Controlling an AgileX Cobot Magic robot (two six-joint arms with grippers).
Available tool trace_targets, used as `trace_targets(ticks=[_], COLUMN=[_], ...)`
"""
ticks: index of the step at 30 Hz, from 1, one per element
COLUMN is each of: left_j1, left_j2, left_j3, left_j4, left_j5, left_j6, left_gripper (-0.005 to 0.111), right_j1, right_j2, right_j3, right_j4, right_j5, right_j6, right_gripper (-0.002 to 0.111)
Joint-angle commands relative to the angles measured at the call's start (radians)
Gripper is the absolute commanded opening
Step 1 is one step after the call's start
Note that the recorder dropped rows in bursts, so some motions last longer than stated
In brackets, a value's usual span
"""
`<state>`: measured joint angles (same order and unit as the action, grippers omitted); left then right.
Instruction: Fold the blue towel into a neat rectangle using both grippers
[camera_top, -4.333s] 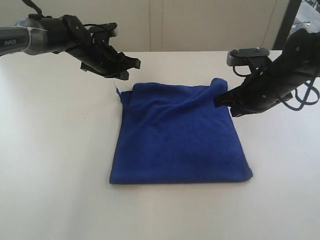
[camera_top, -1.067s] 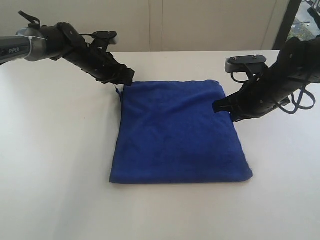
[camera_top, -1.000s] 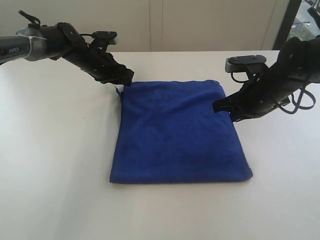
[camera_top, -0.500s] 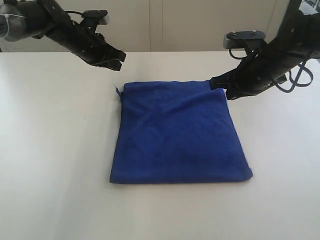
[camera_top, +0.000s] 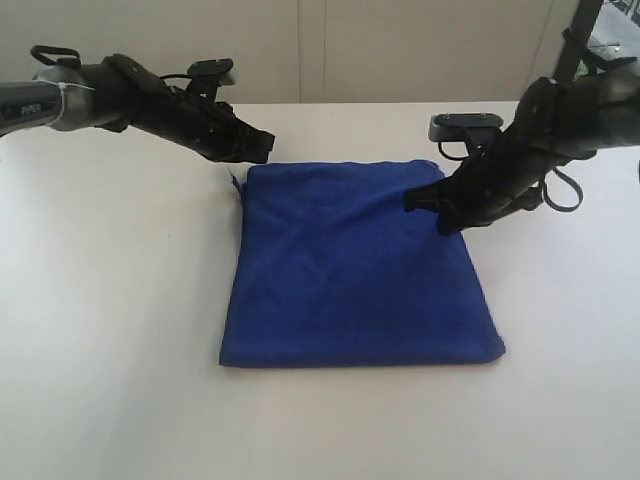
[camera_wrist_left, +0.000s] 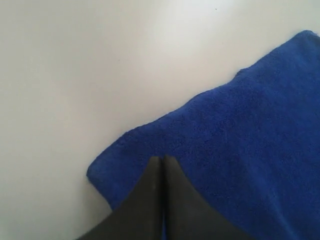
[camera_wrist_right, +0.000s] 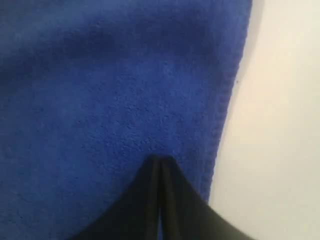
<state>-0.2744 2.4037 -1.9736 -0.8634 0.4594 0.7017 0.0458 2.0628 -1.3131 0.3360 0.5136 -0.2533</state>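
Over the blue towel (camera_top: 360, 280), left gripper (camera_top: 263, 151) and right gripper (camera_top: 411, 203) each have jaws pressed together.

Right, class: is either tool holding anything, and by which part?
No, neither is. Both are shut: the left tool over a corner of the towel, the right tool near its edge. No pinched cloth shows.

white table (camera_top: 100, 350), pale panelled wall (camera_top: 400, 50) behind; dark post (camera_top: 580, 25) top rt corner
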Motion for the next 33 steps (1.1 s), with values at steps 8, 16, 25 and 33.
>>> trace_targets(ticks=[8, 16, 25, 33], left_j1=[-0.002, -0.002, 0.007, 0.007], left_j2=[0.096, 0.098, 0.098, 0.098], left_j3=[-0.004, -0.004, -0.004, -0.004], left_j4=[-0.056, -0.051, -0.047, -0.041], left_j5=[-0.077, -0.072, -0.063, -0.063], left_j6=[0.035, 0.035, 0.035, 0.035], left_gripper=[0.0, 0.0, 0.0, 0.0], right_j1=[-0.007, -0.007, -0.007, -0.007], right_j2=[0.044, 0.102, 0.095, 0.092], right_j3=[-0.005, -0.005, -0.005, -0.005], right_j4=[-0.001, -0.114, -0.232, -0.254], right_j5=[0.044, 0.133, 0.184, 0.199], right_j6=[-0.012, 0.05, 0.147, 0.153], right_gripper=[0.0, 0.0, 0.0, 0.0])
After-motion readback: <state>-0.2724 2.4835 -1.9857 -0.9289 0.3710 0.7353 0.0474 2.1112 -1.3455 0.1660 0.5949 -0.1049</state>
